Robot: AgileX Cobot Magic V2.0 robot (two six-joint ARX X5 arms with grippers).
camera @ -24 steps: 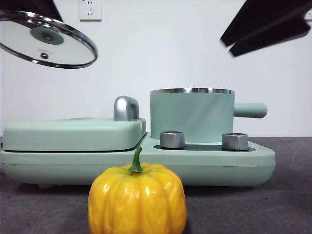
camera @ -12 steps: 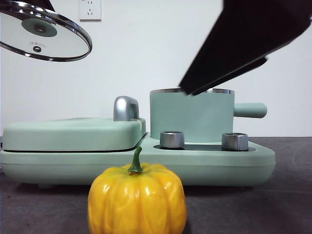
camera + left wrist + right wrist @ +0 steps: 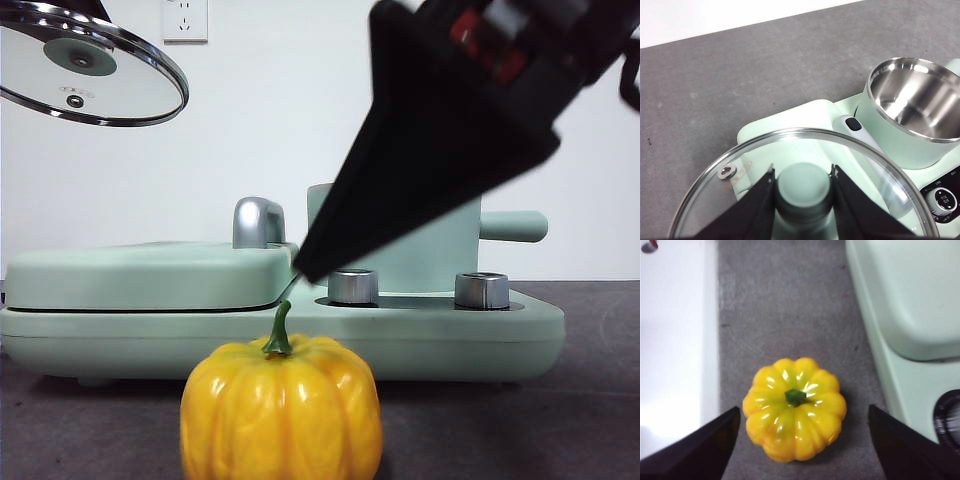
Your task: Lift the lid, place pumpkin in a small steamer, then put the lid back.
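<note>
The yellow pumpkin (image 3: 281, 407) with its green stem sits on the grey table in front of the appliance, also seen from above (image 3: 794, 408). My right gripper (image 3: 300, 272) (image 3: 802, 440) is open and hangs just above the pumpkin, its jaws spread wider than the fruit. High at the left, the glass lid (image 3: 88, 72) is held tilted in the air; my left gripper (image 3: 803, 187) is shut on the lid's mint-green knob (image 3: 803, 184). The small steamer (image 3: 912, 117) stands uncovered with a bare steel inside; the right arm hides much of the steamer (image 3: 440, 255) in the front view.
The mint-green appliance base (image 3: 450, 335) carries a flat hinged cover (image 3: 150, 272) with a chrome handle (image 3: 257, 221) and two steel dials (image 3: 353, 286). The pot's side handle (image 3: 515, 226) sticks out to the right. A wall socket (image 3: 185, 18) is behind.
The right arm has swung down from the upper right corner to just over the pumpkin. The lid rose slightly at first and now holds still.
</note>
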